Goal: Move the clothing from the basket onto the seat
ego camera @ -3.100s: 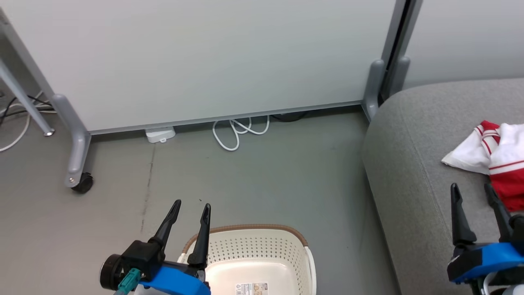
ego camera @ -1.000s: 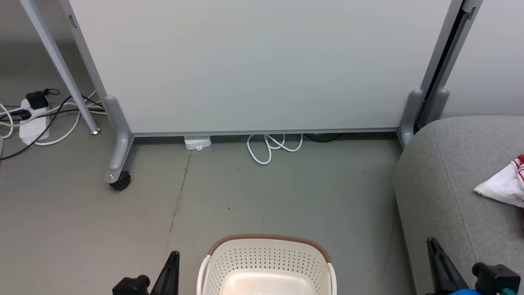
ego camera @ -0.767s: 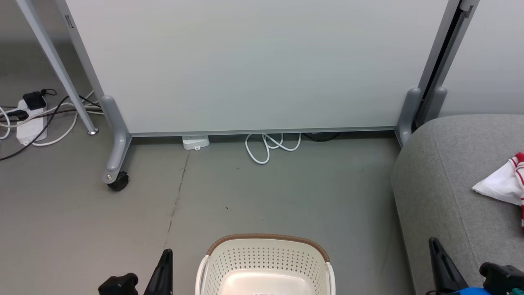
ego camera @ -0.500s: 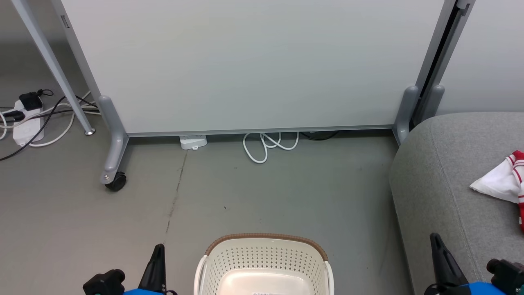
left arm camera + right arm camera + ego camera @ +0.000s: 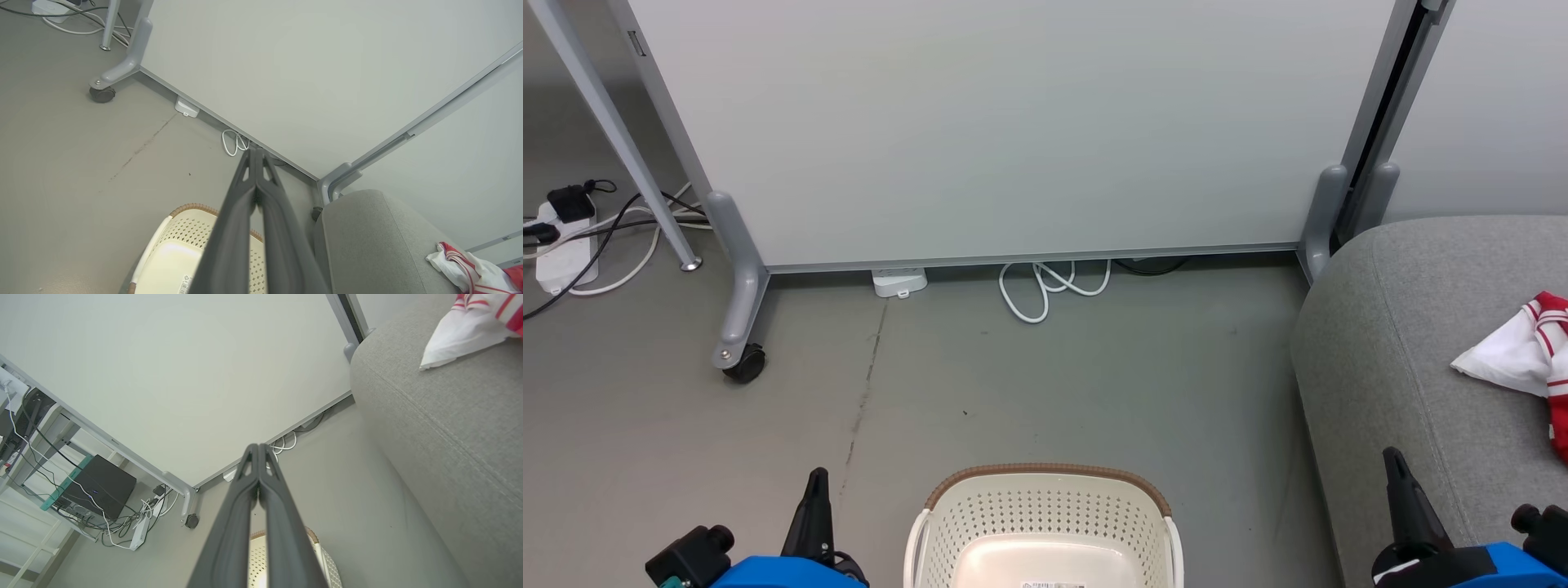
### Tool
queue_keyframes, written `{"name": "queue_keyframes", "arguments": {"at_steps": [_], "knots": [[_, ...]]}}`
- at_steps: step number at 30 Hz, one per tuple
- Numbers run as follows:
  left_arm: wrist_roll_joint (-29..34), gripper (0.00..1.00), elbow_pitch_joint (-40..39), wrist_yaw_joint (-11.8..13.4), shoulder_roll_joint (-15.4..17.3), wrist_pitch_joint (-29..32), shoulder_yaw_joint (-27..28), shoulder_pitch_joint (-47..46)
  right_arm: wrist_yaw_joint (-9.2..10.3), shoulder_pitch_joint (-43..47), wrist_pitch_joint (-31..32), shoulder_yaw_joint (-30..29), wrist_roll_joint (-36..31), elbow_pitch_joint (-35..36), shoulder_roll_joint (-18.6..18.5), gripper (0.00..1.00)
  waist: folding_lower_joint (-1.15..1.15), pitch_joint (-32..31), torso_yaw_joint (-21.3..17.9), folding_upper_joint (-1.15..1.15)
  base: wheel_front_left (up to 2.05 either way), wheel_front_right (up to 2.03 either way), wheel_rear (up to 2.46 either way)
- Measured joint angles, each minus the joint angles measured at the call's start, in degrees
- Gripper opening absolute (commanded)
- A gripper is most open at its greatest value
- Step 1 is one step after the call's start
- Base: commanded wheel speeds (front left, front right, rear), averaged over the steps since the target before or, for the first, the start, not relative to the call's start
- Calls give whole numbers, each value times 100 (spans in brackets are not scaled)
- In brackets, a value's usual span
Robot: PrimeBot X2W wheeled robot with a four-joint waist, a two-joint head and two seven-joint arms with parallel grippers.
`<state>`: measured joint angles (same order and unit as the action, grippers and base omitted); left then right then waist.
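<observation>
The label in the basket is illegible.

Ahead of you a pale grey partition panel stands on the grey floor, its left foot ending in a black caster. Under its lower edge you see a small white box and a looped white cable. A white power strip with tangled cords lies far left. A thin dark crack runs down the floor.
</observation>
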<state>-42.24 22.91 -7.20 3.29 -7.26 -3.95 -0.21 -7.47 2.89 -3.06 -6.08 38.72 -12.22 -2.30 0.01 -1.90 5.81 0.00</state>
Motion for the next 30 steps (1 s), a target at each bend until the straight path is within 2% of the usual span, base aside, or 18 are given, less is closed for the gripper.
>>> {"name": "queue_keyframes", "arguments": {"at_steps": [30], "knots": [[-2116,0,-368,0,0,569,424,-231,0,-377,402,-14,2242,-75,-11,0,0,67,-188,0,0,0,0]]}}
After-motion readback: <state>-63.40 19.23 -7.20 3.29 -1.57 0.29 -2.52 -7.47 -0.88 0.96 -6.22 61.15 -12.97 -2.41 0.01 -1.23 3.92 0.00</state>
